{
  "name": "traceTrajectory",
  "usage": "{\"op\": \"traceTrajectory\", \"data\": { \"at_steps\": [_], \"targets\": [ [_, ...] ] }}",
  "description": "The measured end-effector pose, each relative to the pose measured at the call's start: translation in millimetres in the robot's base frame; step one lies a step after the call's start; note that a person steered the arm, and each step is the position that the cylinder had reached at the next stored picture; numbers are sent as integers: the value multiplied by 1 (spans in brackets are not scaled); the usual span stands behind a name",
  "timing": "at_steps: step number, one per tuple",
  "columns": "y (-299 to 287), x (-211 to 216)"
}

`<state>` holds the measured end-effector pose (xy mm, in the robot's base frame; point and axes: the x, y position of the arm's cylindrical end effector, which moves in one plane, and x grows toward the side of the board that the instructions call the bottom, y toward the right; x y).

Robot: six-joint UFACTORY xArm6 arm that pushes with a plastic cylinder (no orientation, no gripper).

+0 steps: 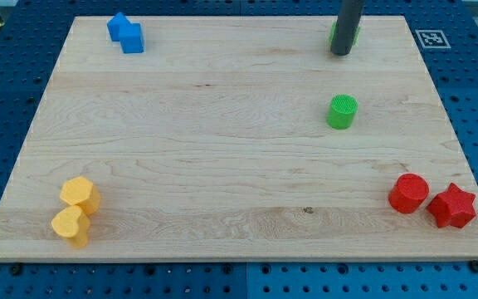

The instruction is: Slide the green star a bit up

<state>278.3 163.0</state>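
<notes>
A single camera looks down at a slant from the view's bottom edge of the wooden board (222,149), far enough off to take in all four corners. My tip (340,53) stands near the top right, probably farthest from the lens.

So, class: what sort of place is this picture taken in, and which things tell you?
Probably a robotics lab bench. A wooden board lies on a blue perforated table, a printed marker tag sits at the board's top right corner, and my tip stands by a partly hidden green block.
</notes>
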Motion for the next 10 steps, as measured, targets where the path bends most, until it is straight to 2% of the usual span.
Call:
{"op": "traceTrajectory", "data": {
  "at_steps": [3,5,7,9,10],
  "targets": [
    [-21,-12],
    [3,-19],
    [11,-49],
    [3,-53],
    [-5,-81]
  ]
}}
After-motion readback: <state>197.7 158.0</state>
